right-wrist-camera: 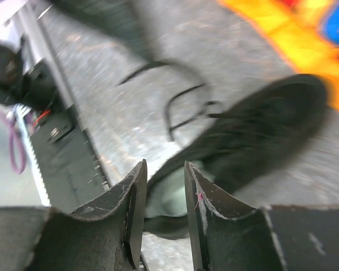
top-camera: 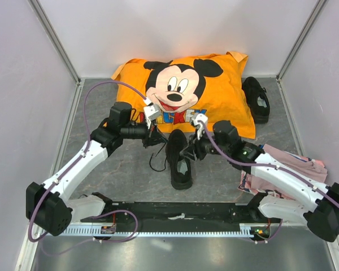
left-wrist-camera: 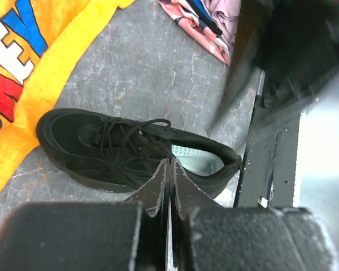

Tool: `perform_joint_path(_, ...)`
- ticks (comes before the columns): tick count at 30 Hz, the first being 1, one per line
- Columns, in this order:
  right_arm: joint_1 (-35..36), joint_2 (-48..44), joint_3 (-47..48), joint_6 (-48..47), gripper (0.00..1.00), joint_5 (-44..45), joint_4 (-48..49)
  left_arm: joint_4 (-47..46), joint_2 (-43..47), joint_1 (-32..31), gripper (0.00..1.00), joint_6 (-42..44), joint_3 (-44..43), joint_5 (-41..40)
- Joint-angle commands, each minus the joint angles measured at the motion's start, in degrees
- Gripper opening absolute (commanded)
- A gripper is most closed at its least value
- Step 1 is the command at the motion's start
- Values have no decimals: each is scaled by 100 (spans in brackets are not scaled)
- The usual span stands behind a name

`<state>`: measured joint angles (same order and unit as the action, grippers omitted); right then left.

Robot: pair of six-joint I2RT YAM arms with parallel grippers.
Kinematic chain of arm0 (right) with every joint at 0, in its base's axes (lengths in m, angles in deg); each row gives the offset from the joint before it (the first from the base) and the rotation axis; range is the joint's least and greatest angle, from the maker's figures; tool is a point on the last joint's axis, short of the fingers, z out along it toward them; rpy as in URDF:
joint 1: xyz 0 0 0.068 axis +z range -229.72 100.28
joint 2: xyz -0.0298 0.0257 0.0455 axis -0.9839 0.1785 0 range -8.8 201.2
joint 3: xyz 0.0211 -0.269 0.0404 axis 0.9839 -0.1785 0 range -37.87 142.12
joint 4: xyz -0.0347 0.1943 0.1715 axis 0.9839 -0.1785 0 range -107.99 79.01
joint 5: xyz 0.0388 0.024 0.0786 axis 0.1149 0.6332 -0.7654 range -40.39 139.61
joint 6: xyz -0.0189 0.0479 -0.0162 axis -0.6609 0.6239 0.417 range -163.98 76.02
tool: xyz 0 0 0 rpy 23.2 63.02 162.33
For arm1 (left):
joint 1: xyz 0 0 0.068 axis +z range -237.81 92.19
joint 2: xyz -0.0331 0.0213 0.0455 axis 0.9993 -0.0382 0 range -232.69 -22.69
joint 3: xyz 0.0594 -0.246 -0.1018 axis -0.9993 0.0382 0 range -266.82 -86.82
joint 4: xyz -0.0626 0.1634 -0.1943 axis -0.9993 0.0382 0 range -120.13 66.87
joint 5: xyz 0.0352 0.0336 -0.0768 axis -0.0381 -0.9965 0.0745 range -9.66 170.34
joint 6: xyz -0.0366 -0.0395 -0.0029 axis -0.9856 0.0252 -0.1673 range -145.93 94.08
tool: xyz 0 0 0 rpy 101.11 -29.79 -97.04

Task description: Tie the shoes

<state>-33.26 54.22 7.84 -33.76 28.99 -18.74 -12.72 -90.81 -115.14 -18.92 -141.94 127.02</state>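
Note:
One black shoe [top-camera: 179,161] lies in the middle of the table, toe toward the pillow, its loose laces [top-camera: 156,162] trailing to its left. In the left wrist view this shoe [left-wrist-camera: 118,149] lies just beyond my left gripper [left-wrist-camera: 170,164], which is shut with nothing visible between its jaws. My left gripper [top-camera: 158,138] hovers at the shoe's left front. My right gripper [top-camera: 188,151] is at the shoe's right side, open. Through its gap [right-wrist-camera: 164,168] I see the pale insole of the blurred shoe [right-wrist-camera: 260,141], with loose laces [right-wrist-camera: 181,107] beyond. The second shoe [top-camera: 256,99] lies at the back right.
An orange Mickey Mouse pillow [top-camera: 186,90] fills the back of the table, touching the centre shoe's toe. A pink cloth [top-camera: 288,164] lies at the right, under my right arm. The black base rail [top-camera: 181,212] runs along the near edge. Walls close in on both sides.

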Motion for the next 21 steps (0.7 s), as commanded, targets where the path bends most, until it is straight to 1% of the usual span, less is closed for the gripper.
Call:
perform_joint_path(1, -856, -28, 359, -55, 41, -160, -490, -45, 255, 0, 1, 398, 106, 202)
perform_joint_path(2, -1136, 51, 394, -55, 42, -222, -543, -36, 255, -9, 2, 520, 176, 193)
perform_joint_path(6, -1481, 849, 640, -46, 42, -381, -903, -71, 203, -79, 2, 749, 255, 96)
perform_joint_path(8, -1595, 1071, 710, 50, 42, -652, -930, -62, 97, -114, 2, 811, 247, 35)
perform_joint_path(15, -1657, 1581, 711, 120, 45, -952, -878, -124, -167, -299, 2, 890, 273, -167)
perform_joint_path(21, -1736, 1915, 667, 568, 45, -1610, -623, -282, -377, -492, 2, 890, 317, -334)
